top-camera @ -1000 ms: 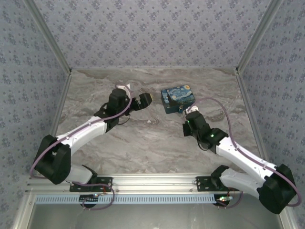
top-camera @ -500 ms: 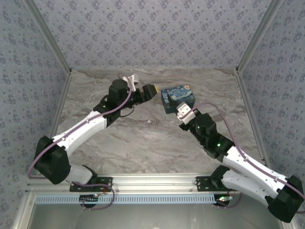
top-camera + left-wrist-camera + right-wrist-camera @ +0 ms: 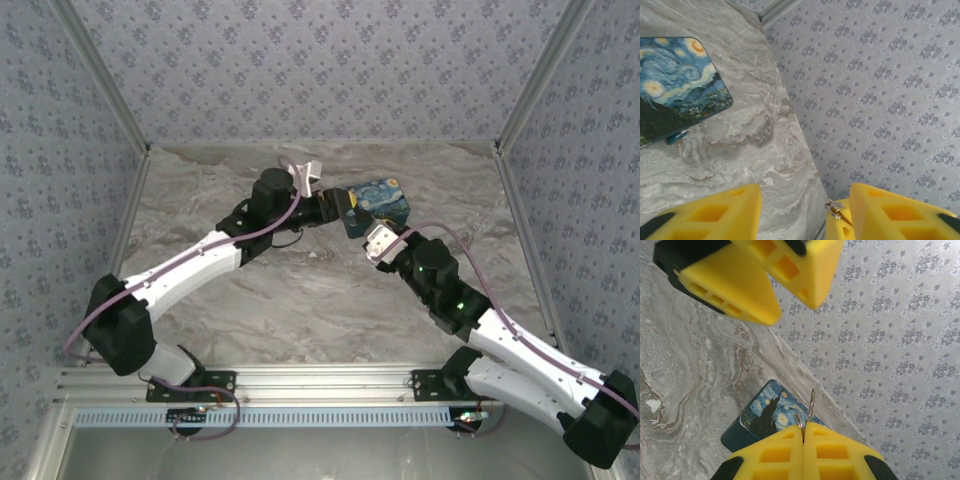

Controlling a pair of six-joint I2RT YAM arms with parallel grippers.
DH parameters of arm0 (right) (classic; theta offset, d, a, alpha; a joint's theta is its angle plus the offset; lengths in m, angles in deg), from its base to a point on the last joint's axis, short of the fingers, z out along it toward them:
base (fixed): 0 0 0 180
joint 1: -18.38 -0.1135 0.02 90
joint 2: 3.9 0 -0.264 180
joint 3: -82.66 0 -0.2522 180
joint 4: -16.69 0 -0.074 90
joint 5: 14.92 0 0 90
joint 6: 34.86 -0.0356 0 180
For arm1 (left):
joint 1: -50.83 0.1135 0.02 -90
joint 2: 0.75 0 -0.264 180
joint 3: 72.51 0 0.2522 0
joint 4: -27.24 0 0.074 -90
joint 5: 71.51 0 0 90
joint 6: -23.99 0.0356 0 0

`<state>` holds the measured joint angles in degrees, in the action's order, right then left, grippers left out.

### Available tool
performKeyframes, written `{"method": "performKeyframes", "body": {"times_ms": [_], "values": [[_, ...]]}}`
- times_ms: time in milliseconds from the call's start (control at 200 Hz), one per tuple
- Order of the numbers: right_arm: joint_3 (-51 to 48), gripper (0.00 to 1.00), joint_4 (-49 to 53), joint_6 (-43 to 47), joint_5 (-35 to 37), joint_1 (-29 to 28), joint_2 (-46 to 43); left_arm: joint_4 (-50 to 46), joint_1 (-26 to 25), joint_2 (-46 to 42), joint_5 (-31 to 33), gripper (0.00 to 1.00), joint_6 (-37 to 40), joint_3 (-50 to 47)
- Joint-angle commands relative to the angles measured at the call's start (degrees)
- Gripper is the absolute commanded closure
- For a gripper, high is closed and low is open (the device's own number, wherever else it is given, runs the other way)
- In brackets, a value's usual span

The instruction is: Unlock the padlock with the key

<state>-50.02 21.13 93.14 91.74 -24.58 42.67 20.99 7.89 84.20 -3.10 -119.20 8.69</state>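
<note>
Right gripper (image 3: 804,430) is clamping shut on a thin metal sliver, apparently the key (image 3: 810,407), which is poking past its fingertips. Left gripper (image 3: 805,202) is hanging with jaws apart, empty. Padlock (image 3: 676,136) is hanging on the front side of the painted box (image 3: 675,85).

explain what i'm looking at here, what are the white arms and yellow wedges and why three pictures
It is a robot: a left arm and a right arm bolted to a table. One picture looks down from above; the other two come from a camera on each wrist, so the yellow wedges are gripper fingers. On the marble top lies a box printed with a starry painting; the small blue thing at its edge may be the padlock. The left gripper is open, near the box. The right gripper is shut on a thin metal sliver, likely the key.
</note>
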Motion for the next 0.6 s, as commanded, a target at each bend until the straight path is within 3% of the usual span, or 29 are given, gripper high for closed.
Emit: {"method": "performKeyframes", "body": {"times_ms": [0, 595], "values": [[-0.4, 1.00, -1.2, 1.0, -0.6, -0.6, -0.8, 1.5, -1.2, 1.4, -2.2, 0.57, -0.1, 3.2], [-0.1, 1.00, -0.9, 2.1, 0.2, -0.6, -0.7, 1.4, -4.2, 7.5, -4.0, 0.71, -2.0, 6.2]]}}
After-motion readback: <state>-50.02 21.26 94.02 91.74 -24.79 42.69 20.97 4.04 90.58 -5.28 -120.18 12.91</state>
